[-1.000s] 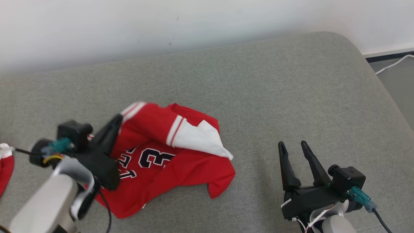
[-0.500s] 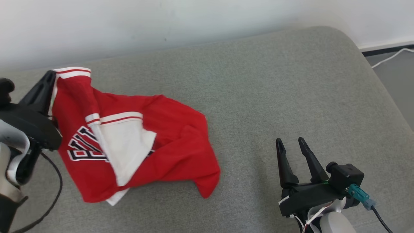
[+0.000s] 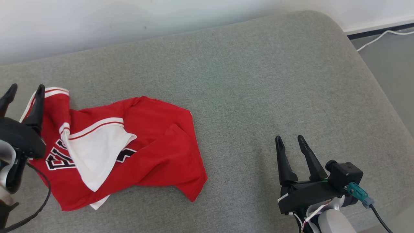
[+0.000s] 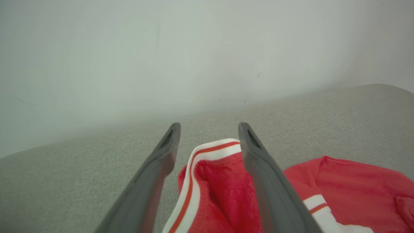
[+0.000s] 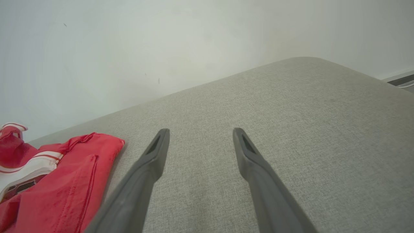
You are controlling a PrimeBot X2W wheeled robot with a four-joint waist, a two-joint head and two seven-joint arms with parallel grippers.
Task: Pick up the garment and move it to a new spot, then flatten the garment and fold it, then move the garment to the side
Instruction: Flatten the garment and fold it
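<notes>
A pale wall (image 3: 129,26) is running behind a grey cushion (image 3: 258,81), and a strip of floor (image 3: 388,61) is showing past the cushion's right corner. The red jersey (image 3: 155,142) is lying crumpled on the cushion's left part (a white panel is flopping over its black lettering). The left gripper (image 3: 26,88) is standing at the jersey's left edge, its dark body covering some cloth, fingers spread wide and clamping nothing. The right gripper (image 3: 289,139) is hovering over bare cushion well apart from the jersey, wide open and empty. The striped hem (image 3: 56,91) is sitting just beside the left gripper's right finger. A white cable (image 3: 375,37) is trailing across the floor.

Just over a second ago the left fingers were pinching that hem and holding it higher. Now they are standing apart and the cloth is sagging flatter. The camera is shifting too, so the cushion's corner is sitting higher.

The left wrist view is showing the hem (image 4: 213,152) lying loose between the left gripper's (image 4: 209,126) fingers, which the head view is leaving unclear. The right wrist view is putting the jersey (image 5: 64,181) off to the left of the right gripper (image 5: 200,131).
</notes>
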